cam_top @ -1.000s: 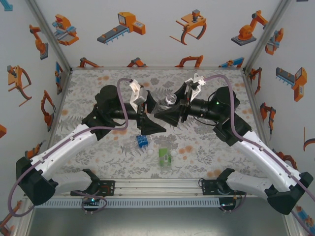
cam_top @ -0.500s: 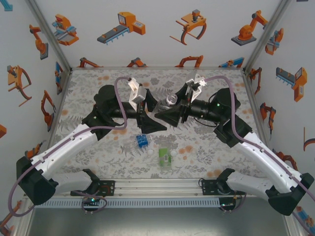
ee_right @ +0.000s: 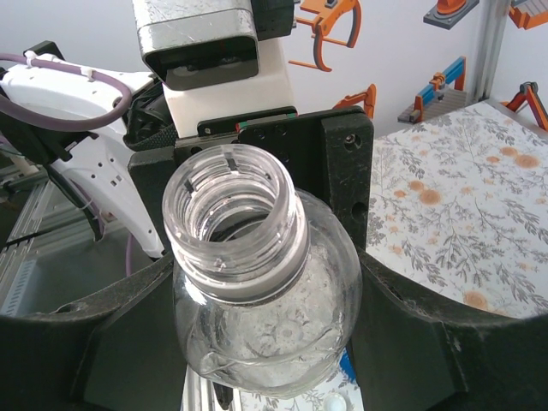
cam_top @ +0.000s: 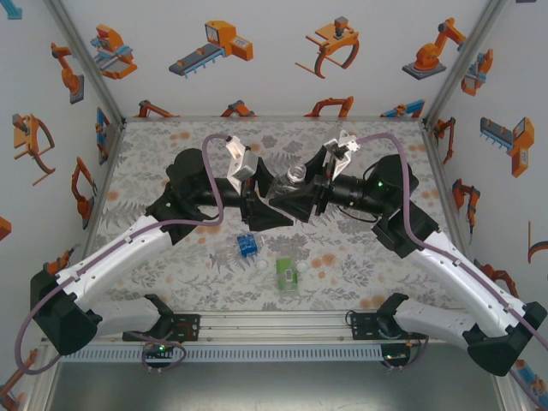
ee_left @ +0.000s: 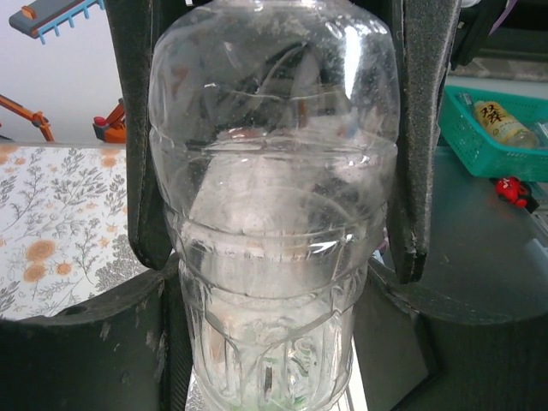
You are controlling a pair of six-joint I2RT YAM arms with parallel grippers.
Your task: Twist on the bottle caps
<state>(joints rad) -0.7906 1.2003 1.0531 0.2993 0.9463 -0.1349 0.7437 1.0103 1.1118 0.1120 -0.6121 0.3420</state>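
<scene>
Holding the plain clear plastic bottle (ee_right: 257,282) up between them over the grey flower-patterned table (cam_top: 154,154), the two arms meet at mid-table. The right gripper (ee_right: 265,342) has its black fingers closed round the bottle's shoulder. The left gripper (ee_left: 278,261) has its jaws pressed against both sides of the ribbed body, so it grips too. The bottle's threaded neck stands bare and open, with no cap on it.

Nearer the arm bases lie the blue-labelled clear bottle (cam_top: 247,246) and the green-labelled clear bottle (cam_top: 287,274), with small round white plastic caps (cam_top: 262,266) loose on the table just beside them. Whether either of those bottles is capped is too small to tell. By my reading the task is barely begun: no cap is seen screwed on, and one gripper must let go to fetch a cap — then the other bottles follow.
</scene>
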